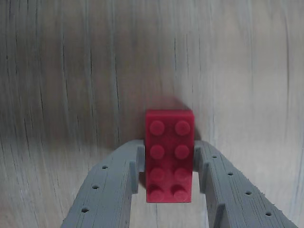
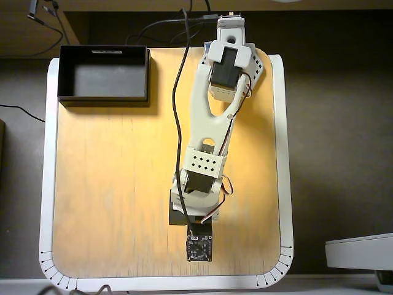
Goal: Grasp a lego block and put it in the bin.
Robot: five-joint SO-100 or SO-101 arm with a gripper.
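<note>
1. In the overhead view, the bin (image 2: 104, 74) sits at the far left corner of the wooden table (image 2: 110, 184), its black walls enclosing a dark grey floor, with a small white label on its top rim. Nothing shows inside it.
2. Right of the bin in the same view, a black cable (image 2: 178, 123) runs down from the top edge along the white arm (image 2: 215, 123), which stretches from its base at the table's top edge toward the bottom edge.
3. At the arm's lower end, a small black camera board (image 2: 199, 248) rides on the wrist, near the table's bottom edge and well apart from the bin. The fingers and the brick are hidden under the arm here.
4. In the wrist view, the left grey finger (image 1: 114, 185) rises from the bottom edge, with small holes along its top face.
5. The gripper (image 1: 169, 161) is clamped on the lego block (image 1: 169, 155): both jaw faces press against the brick's long sides.
6. The lego block is bright red, studs facing the camera in two rows of four, its far end jutting past the fingertips over the wood grain.
7. The right grey finger (image 1: 228, 190) mirrors the left one and touches the brick's right side.
</note>
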